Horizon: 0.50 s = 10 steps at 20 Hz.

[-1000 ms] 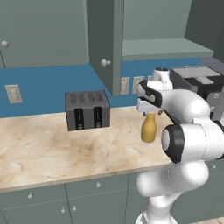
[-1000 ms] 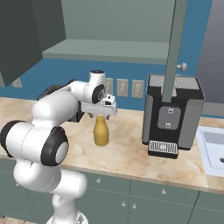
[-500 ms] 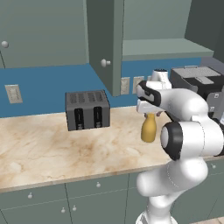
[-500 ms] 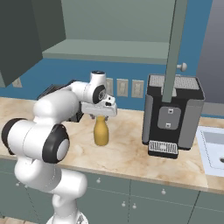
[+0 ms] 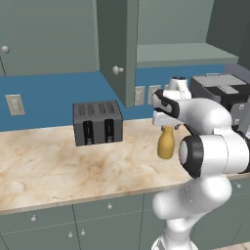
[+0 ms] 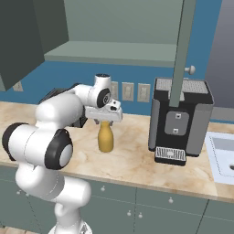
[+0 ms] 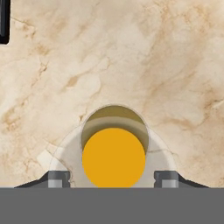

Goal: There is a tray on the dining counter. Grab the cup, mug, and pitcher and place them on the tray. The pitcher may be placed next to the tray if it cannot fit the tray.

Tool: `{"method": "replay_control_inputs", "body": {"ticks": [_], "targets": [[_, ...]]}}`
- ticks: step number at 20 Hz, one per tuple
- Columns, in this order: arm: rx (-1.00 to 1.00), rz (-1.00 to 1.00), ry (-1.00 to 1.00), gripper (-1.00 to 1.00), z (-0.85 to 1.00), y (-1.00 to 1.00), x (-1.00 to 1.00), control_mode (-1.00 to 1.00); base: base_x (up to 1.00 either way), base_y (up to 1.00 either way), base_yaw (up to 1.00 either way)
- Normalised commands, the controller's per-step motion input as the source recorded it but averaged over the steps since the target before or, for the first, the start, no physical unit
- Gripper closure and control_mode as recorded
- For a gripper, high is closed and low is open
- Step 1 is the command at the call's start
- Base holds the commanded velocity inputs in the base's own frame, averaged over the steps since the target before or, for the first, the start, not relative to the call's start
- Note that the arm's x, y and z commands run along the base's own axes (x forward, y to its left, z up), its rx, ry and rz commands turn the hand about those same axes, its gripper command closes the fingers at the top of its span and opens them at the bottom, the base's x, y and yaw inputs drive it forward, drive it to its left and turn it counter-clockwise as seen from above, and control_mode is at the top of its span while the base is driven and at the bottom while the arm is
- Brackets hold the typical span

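round amber pitcher [image 6: 105, 139] betw gripper [image 7: 113, 178] tips

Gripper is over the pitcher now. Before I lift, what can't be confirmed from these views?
- Finger contact on the pitcher: in both base views the hand covers its neck; in the hand view the fingertips flank its top, contact unclear.
- Gripper: closed or not, unclear.
- Toaster: in the right base view, mostly behind the arm.
- Coffee machine: cut off by the left base view's edge.
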Motion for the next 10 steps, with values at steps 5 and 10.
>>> {"method": "replay_control_inputs", "body": {"ticks": [5,10], "targets": [[0.0,0.0,0.0,1.0,0.07,-0.05,-0.01,-1.0,0.0,0.0,0.0],[0.0,0.0,0.0,1.0,0.14,-0.06,-0.08,-1.0,0.0,0.0,0.0]]}}
